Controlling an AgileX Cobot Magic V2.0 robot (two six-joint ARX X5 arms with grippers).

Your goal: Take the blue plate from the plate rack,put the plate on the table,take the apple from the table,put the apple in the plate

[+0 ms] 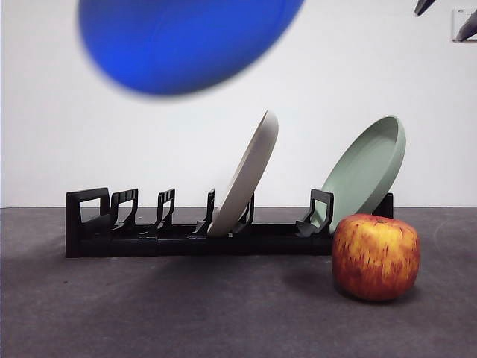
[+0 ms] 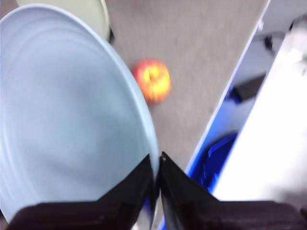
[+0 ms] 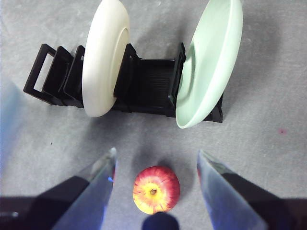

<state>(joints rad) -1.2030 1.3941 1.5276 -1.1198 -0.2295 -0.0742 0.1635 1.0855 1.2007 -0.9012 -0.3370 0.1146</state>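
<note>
You're looking at a lab-style robot test bench, not a kitchen. The table [image 1: 149,313] is bare dark grey matte, backed by a plain white wall [image 1: 45,134] with a small white wall fitting [image 1: 463,22] at the top corner. The plate rack [image 3: 144,86] holds two plates, with an apple nearby. Left wrist view shows the table edge with blurred blue gear [image 2: 218,158] beyond it.

A plain white wall [image 1: 59,134] stands behind, evenly lit.
</note>
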